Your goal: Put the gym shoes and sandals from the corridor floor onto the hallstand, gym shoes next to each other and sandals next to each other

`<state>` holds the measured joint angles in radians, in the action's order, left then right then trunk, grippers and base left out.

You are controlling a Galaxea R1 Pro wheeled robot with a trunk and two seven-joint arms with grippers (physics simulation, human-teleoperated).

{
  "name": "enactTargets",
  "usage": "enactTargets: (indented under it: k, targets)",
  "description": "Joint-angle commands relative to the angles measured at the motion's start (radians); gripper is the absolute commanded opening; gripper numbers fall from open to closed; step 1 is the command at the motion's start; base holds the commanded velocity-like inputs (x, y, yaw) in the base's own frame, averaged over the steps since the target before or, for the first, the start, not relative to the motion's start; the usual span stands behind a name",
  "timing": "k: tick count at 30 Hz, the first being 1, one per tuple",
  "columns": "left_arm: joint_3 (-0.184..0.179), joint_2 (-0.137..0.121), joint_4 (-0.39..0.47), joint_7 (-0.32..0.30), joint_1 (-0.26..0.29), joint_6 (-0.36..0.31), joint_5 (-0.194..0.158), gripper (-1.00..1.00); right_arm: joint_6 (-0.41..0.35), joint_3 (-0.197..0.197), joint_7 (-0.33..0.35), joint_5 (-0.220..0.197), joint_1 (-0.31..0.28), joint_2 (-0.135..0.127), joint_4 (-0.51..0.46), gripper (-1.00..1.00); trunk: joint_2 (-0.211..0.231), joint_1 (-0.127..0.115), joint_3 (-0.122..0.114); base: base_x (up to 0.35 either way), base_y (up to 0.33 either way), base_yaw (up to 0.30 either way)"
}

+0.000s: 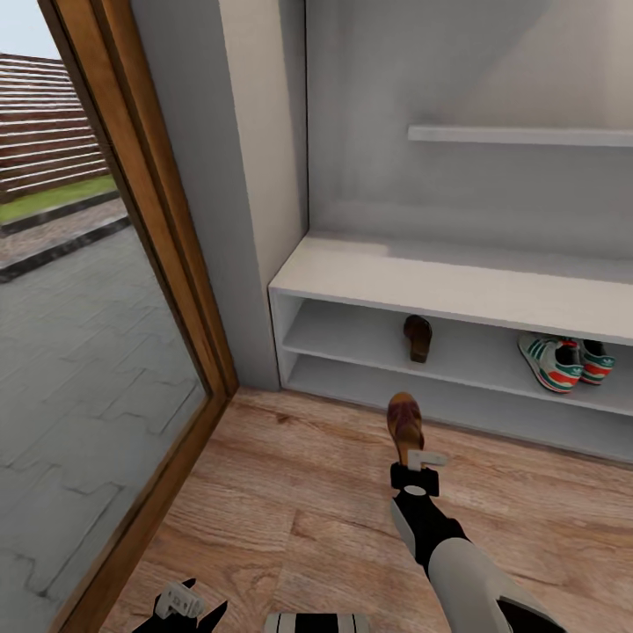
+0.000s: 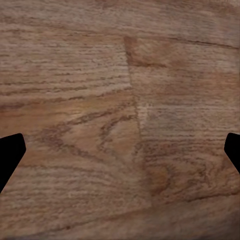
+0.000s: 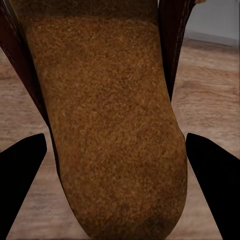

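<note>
Two sandals: one (image 1: 418, 338) lies on the upper open shelf of the hallstand (image 1: 440, 283), toward its left end; the other sandal (image 1: 405, 425) is clamped by the heel in the right end effector (image 1: 413, 466), held over the corridor floor (image 1: 290, 510) just before the hallstand's lower shelf. In the right wrist view its tan insole (image 3: 110, 125) sits between the two dark fingers (image 3: 20, 175). Two gym shoes (image 1: 563, 360) stand side by side, touching, on the same upper shelf toward the right. Left end effector (image 1: 180, 607) is low at the head view's bottom edge, fingers spread wide, grasping nothing, over bare floor planks (image 2: 120, 120). A wood-framed glass door (image 1: 141, 264) stands left.
</note>
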<state>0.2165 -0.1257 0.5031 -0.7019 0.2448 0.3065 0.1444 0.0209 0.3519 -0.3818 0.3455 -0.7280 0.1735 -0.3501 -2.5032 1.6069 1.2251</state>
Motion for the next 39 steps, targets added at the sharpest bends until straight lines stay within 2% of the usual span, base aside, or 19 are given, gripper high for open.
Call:
enactTargets:
  k: [1, 5, 8, 12, 17, 32, 39]
  targets:
    - [0.008, 0.001, 0.0, -0.005, 0.001, 0.005, 0.011, 1.0, 0.002, 0.007, -0.001, 0.006, -0.001, 0.001, -0.005, -1.0, 0.0, 0.0, 0.001, 0.0, 0.0, 0.001]
    - [0.009, 0.002, 0.001, -0.005, 0.001, 0.005, 0.011, 1.0, -0.005, 0.007, -0.003, 0.003, -0.002, 0.001, -0.096, -1.0, 0.0, 0.0, 0.001, 0.0, 0.0, 0.0]
    - [0.009, 0.003, 0.001, -0.004, 0.001, 0.005, 0.011, 1.0, -0.009, 0.007, -0.003, -0.029, -0.011, 0.001, -0.158, -1.0, 0.0, 0.0, 0.001, 0.0, 0.0, 0.0]
    - [0.009, 0.005, 0.001, -0.004, 0.001, 0.005, 0.011, 1.0, -0.01, 0.007, -0.003, -0.075, -0.025, 0.001, -0.179, -1.0, 0.0, 0.0, 0.001, 0.0, 0.0, 0.0]
    - [0.009, 0.006, 0.001, -0.003, 0.001, 0.005, 0.011, 1.0, -0.009, 0.006, 0.002, -0.094, -0.03, 0.001, -0.177, -1.0, 0.0, 0.0, 0.001, 0.0, 0.0, 0.0]
    - [0.011, 0.011, -0.001, 0.001, -0.001, 0.008, 0.008, 1.0, -0.006, 0.004, 0.023, -0.095, -0.03, 0.001, -0.128, -1.0, 0.0, 0.0, 0.001, 0.0, 0.0, 0.0]
    - [0.009, 0.012, -0.001, 0.001, -0.002, 0.008, 0.007, 1.0, -0.015, -0.016, 0.023, -0.092, -0.031, 0.001, -0.087, -1.0, 0.0, 0.0, 0.001, 0.0, 0.0, 0.0]
